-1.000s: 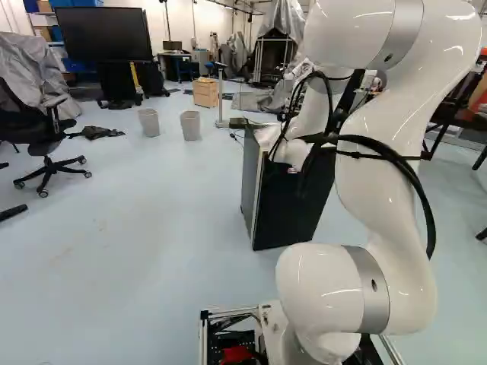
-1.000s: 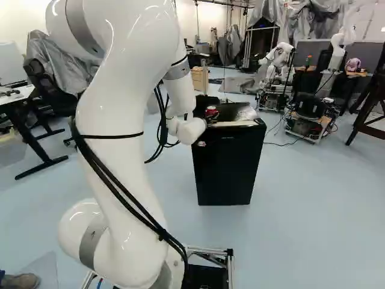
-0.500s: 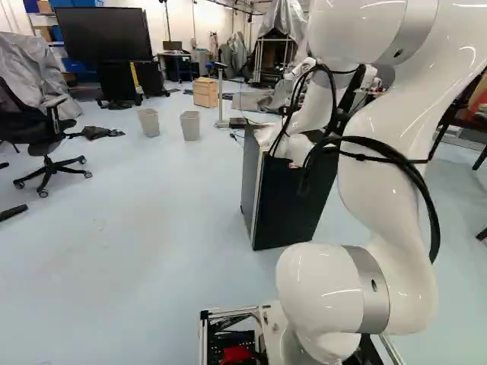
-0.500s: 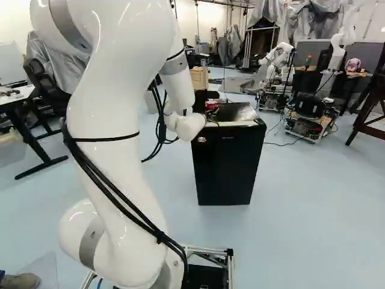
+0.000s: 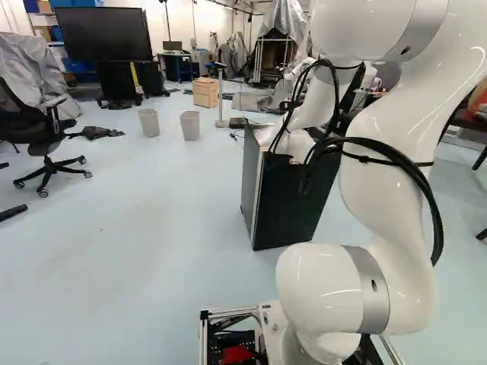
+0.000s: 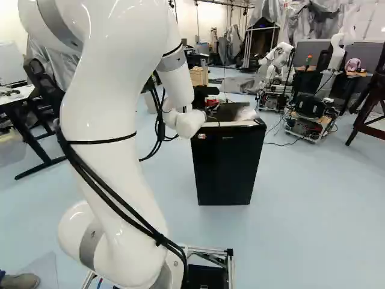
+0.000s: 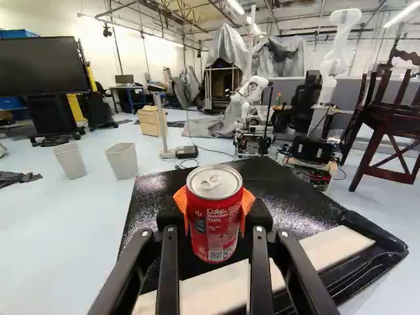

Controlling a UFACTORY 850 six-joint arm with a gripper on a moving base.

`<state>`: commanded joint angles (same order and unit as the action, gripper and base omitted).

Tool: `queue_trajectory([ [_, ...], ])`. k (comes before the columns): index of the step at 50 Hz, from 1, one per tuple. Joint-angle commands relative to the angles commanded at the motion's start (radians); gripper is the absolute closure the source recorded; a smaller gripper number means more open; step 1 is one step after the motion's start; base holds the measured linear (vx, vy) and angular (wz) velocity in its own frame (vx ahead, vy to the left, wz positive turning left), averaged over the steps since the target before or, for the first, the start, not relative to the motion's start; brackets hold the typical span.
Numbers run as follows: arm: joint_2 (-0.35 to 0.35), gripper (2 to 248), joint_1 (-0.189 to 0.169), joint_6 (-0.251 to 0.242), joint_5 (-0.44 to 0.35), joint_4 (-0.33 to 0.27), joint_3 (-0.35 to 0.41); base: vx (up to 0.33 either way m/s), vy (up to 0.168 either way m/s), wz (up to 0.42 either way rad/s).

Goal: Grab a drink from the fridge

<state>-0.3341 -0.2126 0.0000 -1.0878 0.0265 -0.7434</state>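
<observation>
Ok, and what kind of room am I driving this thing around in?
Most likely a robotics lab or workshop: there's another robot on the far side, loose grey sheeting draped over equipment, and a big screen on a stand.

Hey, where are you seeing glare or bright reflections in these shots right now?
Wrist view: ceiling lights glow overhead, the can has a shiny metal lid, and a speckled sheen lies on the black fridge top on both sides of it. Left base view: thin white highlights on the arm's glossy casing. Right base view: similar streaks on the same casing.
</observation>
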Motion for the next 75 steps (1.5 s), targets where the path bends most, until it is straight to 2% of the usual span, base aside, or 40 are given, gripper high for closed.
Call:
queue_trajectory([
  [19,0.022,153,0.008,0.0,0.008,-0.001,0.024,0.0,0.0,0.0],
  [38,0.082,153,0.029,0.0,0.029,-0.004,0.088,0.0,0.0,0.0],
  [57,0.18,153,0.062,0.0,0.063,-0.008,0.193,0.0,0.0,0.0],
  [75,0.307,153,0.107,0.0,0.108,-0.013,0.329,0.0,0.0,0.0],
])
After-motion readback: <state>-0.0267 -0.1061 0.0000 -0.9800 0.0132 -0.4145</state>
